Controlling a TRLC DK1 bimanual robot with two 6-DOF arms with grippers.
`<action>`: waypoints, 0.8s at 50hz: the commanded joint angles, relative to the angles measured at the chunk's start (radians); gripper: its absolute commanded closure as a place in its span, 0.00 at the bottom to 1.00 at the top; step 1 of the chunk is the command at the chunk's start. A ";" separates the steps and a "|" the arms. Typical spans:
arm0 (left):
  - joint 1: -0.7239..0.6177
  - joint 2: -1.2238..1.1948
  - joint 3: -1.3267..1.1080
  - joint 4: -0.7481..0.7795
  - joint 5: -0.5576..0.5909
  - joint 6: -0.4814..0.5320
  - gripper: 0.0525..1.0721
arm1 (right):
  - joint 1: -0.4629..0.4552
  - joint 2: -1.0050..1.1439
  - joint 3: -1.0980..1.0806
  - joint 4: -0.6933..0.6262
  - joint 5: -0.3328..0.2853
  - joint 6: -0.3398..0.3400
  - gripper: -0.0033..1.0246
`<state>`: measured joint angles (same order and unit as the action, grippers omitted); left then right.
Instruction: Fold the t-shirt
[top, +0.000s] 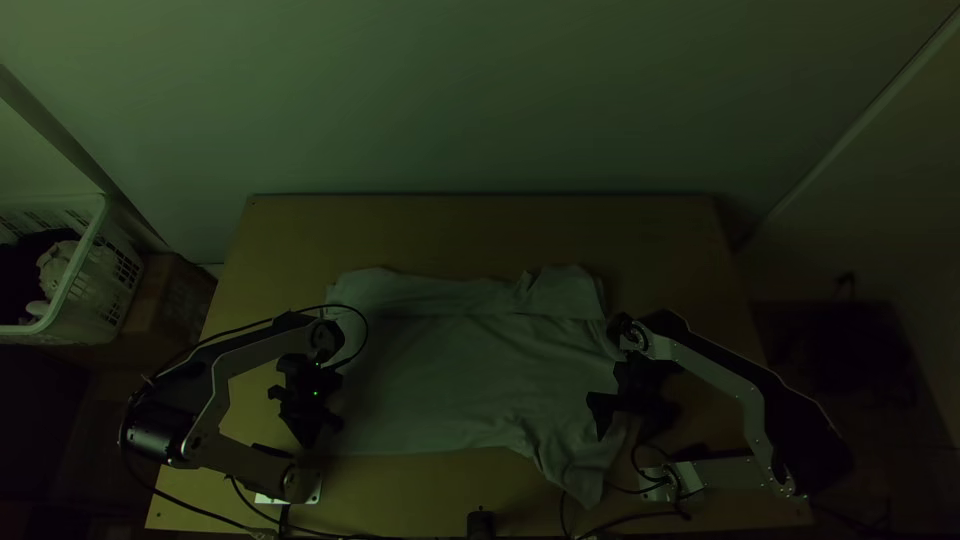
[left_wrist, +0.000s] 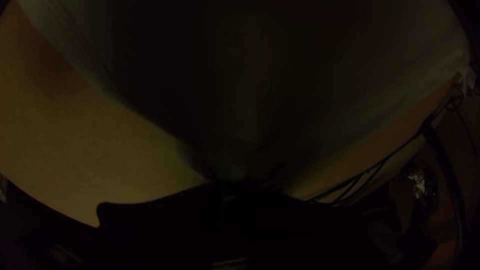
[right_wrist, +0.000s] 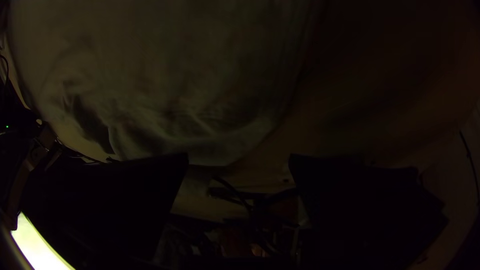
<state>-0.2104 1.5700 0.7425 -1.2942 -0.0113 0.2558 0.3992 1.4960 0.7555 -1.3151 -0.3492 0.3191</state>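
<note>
The light t-shirt (top: 460, 370) lies across the table, its far part turned over in a strip, with creases at the right and a sleeve-like flap towards the near edge. At its near left corner is my left gripper (top: 308, 432). In the left wrist view the cloth (left_wrist: 240, 100) narrows to a point at the left gripper (left_wrist: 232, 184), whose fingers are together on it. My right gripper (top: 630, 412) is over the shirt's right side. Seen from its wrist, the right gripper (right_wrist: 239, 160) has its fingers wide apart, with the shirt's edge (right_wrist: 200, 145) beyond and partly between them.
Bare wooden table (top: 480, 225) runs along the far side. Off the table's left stands a white basket (top: 75, 285) holding cloth, beside a cardboard box (top: 165, 305). Cables (top: 640, 518) lie by the near edge at the right, and a small black object (top: 481, 524) stands at the near middle.
</note>
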 joint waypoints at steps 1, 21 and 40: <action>0.020 -0.021 0.015 0.012 0.019 0.017 0.97 | 0.009 0.020 -0.031 0.008 -0.007 -0.012 0.15; 0.066 -0.073 0.055 -0.022 0.017 0.045 0.97 | 0.030 0.086 -0.064 0.062 -0.002 -0.006 0.24; 0.121 -0.087 0.107 -0.059 0.017 0.069 0.97 | 0.082 0.090 -0.074 0.129 0.108 0.015 0.97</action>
<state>-0.1024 1.5043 0.8345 -1.3193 -0.0006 0.3000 0.4656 1.5913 0.7063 -1.2320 -0.2779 0.3172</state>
